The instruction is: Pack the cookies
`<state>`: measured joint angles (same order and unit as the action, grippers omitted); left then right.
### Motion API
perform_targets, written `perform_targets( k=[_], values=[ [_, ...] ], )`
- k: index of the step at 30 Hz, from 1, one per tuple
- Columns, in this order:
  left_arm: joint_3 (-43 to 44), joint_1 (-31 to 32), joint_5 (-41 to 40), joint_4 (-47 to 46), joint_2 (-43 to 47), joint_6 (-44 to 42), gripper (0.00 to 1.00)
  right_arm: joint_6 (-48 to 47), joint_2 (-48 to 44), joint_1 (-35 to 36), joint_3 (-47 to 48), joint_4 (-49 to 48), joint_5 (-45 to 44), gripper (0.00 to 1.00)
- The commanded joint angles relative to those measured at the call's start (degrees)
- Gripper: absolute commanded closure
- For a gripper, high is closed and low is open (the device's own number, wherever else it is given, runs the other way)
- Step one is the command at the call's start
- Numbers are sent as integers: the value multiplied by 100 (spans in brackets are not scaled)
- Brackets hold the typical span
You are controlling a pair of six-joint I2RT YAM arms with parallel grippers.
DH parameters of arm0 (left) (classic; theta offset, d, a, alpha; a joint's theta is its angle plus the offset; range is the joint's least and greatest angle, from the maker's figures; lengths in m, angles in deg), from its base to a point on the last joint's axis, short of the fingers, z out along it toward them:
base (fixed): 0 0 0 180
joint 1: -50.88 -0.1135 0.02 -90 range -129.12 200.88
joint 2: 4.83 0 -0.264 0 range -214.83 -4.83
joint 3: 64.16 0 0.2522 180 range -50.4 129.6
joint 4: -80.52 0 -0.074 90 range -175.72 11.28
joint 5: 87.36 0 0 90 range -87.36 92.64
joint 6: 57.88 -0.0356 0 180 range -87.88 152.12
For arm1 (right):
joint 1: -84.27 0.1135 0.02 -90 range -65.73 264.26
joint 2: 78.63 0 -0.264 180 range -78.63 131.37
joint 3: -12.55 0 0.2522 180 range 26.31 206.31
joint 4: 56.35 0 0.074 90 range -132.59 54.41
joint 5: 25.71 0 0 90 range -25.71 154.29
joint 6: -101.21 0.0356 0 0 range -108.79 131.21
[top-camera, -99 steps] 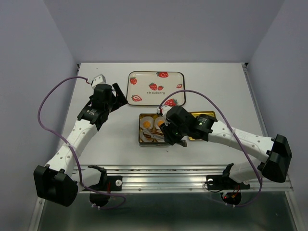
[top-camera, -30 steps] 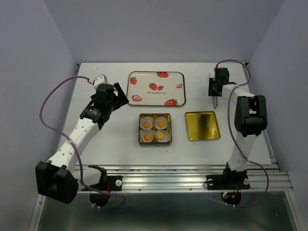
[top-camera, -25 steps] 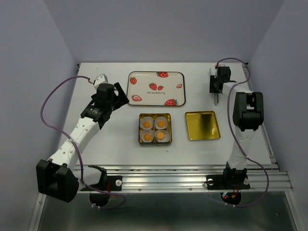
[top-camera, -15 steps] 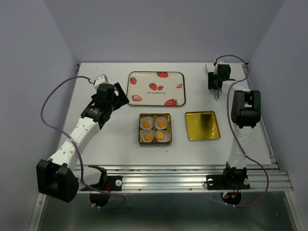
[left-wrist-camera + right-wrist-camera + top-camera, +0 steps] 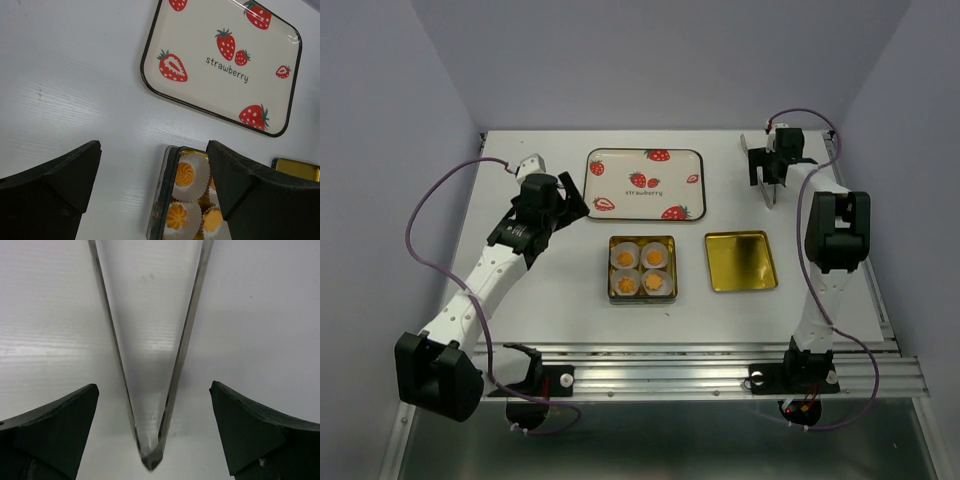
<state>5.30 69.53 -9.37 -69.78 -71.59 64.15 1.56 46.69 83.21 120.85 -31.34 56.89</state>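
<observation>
4 cookies (image 5: 655, 258) in tin (image 5: 640, 299), lid (image 5: 741, 261) right, tray (image 5: 620, 165) behind, tongs (image 5: 150, 456) back-right

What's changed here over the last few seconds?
The right gripper swung from over the tin to the far right corner of the table and opened, letting go of the tongs, now lying there. The cookies, lid, tray and left gripper stayed put.

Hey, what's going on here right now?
All four cookies sit in paper cups inside the gold tin; its lid lies beside it, not yet on. The right gripper is at the far right corner, fingers open above metal tongs lying on the table. The left gripper hovers open and empty beside the strawberry tray.
</observation>
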Motion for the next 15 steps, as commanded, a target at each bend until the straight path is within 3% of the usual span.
perform_targets(
  k=[1, 5, 8, 12, 15],
  values=[
    [28, 24, 137, -83, 348, -83, 1, 233, -1455, 9, -233, 492, -6, 0],
    [2, 42, 155, 67, 497, -57, 1, 1252, -2414, 9, -927, 1177, -543, 0],
    [-15, 50, 216, 137, 550, -30, 1, 1755, -3020, 9, -1490, 1766, 211, 0],
    [-86, 68, 340, 155, 682, -48, 1, 2431, -3785, 211, -2439, 2021, -533, 0],
    [-182, 86, 366, 128, 770, -48, 1, 2696, -4094, 211, -3098, 2233, -597, 0]
  ],
)
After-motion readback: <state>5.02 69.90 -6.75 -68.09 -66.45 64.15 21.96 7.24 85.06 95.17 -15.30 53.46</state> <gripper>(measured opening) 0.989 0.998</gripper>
